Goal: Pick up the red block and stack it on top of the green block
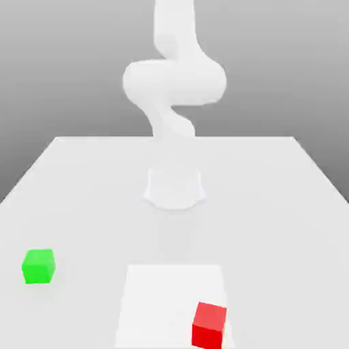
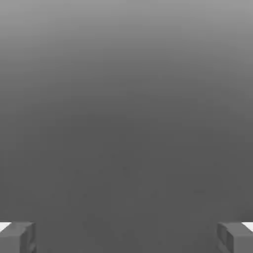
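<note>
The red block (image 1: 209, 325) is a small bright cube resting on the white table (image 1: 272, 204) near its front edge, toward the exterior view's right. The green block (image 1: 38, 266), a cube of the same size, sits apart from it at the exterior view's left. In the hand view my gripper (image 2: 126, 237) is open, its two grey fingertips (image 2: 18, 237) set wide apart with nothing between them and plain grey background beyond. The white arm (image 1: 174, 78) rises from its base and leaves the exterior view at the top.
The arm's round base (image 1: 175, 187) stands mid-table behind both blocks. A slightly brighter square patch (image 1: 163, 300) marks the table's front middle, and the red block stands on its right corner. The table's edges run along both sides.
</note>
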`<control>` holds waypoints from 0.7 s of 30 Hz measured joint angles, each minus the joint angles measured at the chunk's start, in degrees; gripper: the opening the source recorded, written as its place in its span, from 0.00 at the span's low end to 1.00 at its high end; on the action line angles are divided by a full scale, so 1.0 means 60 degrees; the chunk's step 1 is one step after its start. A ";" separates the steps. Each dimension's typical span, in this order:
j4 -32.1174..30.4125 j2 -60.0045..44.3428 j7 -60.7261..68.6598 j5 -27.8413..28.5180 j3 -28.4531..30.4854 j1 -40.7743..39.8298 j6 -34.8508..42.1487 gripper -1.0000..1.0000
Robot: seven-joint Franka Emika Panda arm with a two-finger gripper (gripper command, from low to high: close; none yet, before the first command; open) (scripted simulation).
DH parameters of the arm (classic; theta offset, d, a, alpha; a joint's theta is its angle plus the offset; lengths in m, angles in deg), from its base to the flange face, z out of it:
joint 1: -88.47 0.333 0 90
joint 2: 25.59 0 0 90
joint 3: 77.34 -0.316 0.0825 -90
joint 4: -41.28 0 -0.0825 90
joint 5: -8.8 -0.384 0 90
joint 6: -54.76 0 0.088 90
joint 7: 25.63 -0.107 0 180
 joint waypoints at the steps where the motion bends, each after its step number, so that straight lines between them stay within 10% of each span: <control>1: -0.0056 -0.0377 -0.0184 0.0059 -0.0122 -0.0085 -0.0131 0.50; 21: -0.1110 -0.7313 -0.3519 0.1066 -0.1362 -0.0615 -0.2639 0.50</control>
